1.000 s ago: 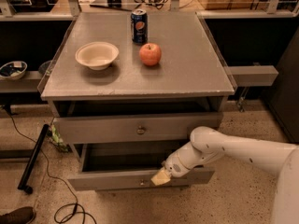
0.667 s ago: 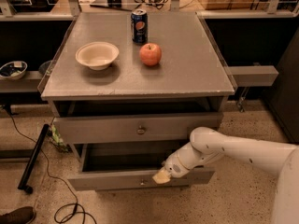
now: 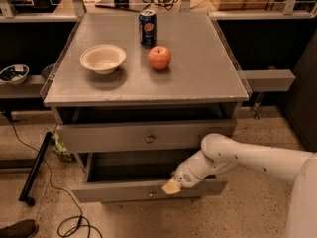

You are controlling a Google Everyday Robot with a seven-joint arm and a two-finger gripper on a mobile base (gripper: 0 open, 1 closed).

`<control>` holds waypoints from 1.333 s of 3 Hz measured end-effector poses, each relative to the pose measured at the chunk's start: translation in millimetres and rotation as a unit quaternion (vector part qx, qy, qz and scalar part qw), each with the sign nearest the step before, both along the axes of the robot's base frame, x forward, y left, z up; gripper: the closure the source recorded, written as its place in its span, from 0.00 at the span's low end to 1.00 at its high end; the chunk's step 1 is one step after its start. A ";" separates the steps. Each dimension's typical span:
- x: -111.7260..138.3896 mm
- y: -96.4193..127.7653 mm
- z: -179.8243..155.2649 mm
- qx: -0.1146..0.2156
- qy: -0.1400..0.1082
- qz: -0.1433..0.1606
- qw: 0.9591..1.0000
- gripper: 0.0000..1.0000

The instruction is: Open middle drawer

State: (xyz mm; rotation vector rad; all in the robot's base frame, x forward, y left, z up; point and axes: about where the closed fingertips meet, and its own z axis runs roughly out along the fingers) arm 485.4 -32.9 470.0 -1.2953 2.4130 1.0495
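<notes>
To the left, a black pole (image 3: 35, 167) was seen lying on the floor, well apart from the drawers. On the cabinet top a bowl (image 3: 103, 58), a can (image 3: 147, 21) and an apple (image 3: 159, 57) were set, none of them involved in the work. Beneath the upper drawer (image 3: 109, 138), the middle drawer (image 3: 114, 192) was found already drawn out far enough for its dark inside to be shown, with its knob (image 3: 150, 193) at the centre of the front panel. Just right of that knob, the gripper (image 3: 172, 186) was placed at the panel's top edge, with the arm (image 3: 247, 157) reaching in from the right. Whether anything was clasped by it could not be told, though it was shut. The step was judged to be the shutting of the gripper at the drawer's front, with the drawer still. Any further pull would best be done by a straight draw along the runners, without sideways drag, so that the drawer was not skewed. The pull should be stopped before the end of travel was struck.
</notes>
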 end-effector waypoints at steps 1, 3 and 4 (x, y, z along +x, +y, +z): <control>6.9 -1.6 1.1 0.000 0.000 0.000 1.000 1.00; 21.4 -4.9 1.1 0.000 0.000 0.000 1.000 1.00; 35.3 -8.0 1.2 0.000 0.000 0.000 1.000 1.00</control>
